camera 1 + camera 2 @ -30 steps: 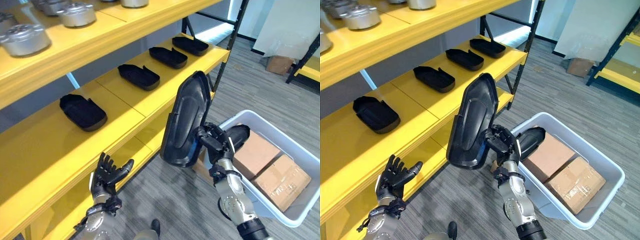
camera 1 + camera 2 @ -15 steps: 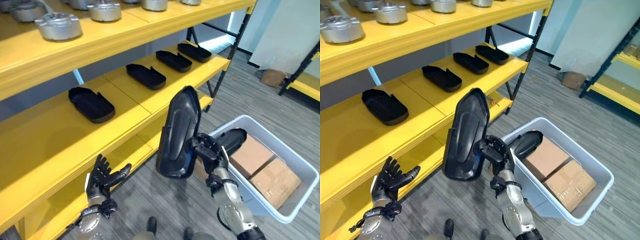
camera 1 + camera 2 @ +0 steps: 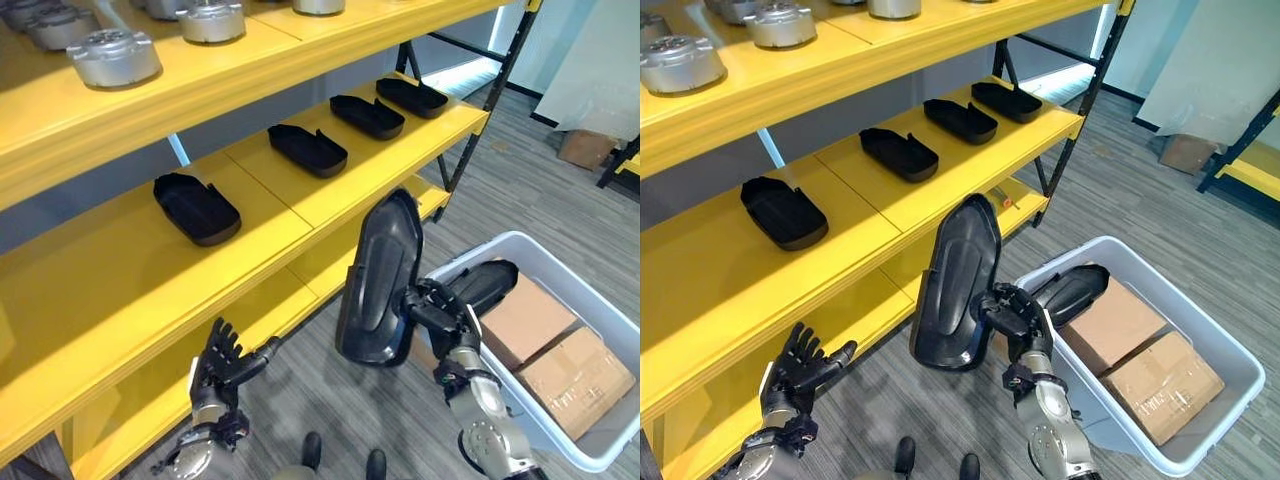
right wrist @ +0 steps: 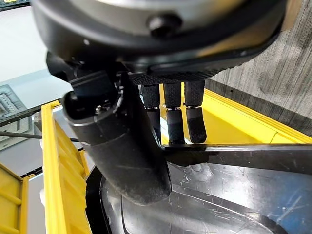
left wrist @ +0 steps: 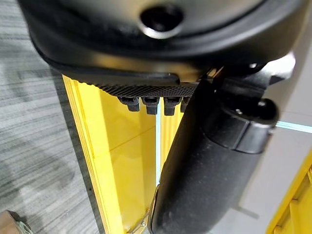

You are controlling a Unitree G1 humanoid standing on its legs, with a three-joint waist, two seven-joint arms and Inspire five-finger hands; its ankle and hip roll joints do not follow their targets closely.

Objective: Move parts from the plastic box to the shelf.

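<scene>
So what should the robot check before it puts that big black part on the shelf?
1. Right hand gripping the black part: ok, fingers curled on its edge.
2. Part out of the plastic box: ok, held upright beside it.
3. Free spot on the middle shelf: ok, bare yellow near the four black trays.
4. Left hand out of the way: ok, open, low by the shelf edge.
5. Grip firm enough: cannot tell.

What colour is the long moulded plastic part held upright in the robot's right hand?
Black; the long moulded plastic part in the right hand shows best in the left eye view.
</scene>
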